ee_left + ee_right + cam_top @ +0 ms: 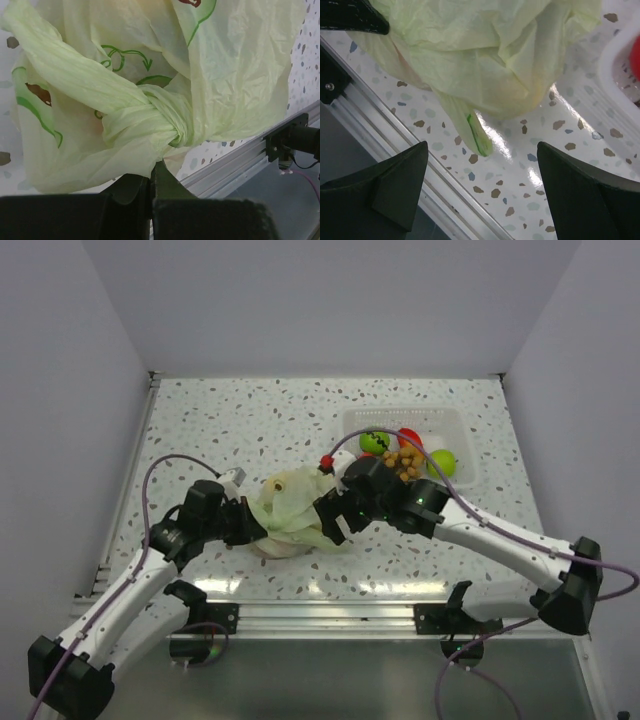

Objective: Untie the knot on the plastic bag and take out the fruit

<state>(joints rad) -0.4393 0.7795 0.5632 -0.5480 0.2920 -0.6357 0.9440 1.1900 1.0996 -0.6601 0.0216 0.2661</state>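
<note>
I see the knot (150, 125) tied tight, so 0 fruit is out. The plastic bag (288, 512) lies mid-table (250, 410). My left gripper (151, 175) pinches its film under the knot, and my right gripper (482, 187) gapes wide beside it.

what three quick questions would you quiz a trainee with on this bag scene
1. True or false: the knot of the plastic bag has been undone.
2. Pick one. The right gripper is: A) open with nothing between its fingers, B) shut on the bag, C) holding a fruit.
3. Fill the gap: seen from the top camera, the clear tray sits beyond the bag and to its ____.

Key: 1 false, the knot is tied tight. 2 A. 3 right.
</note>
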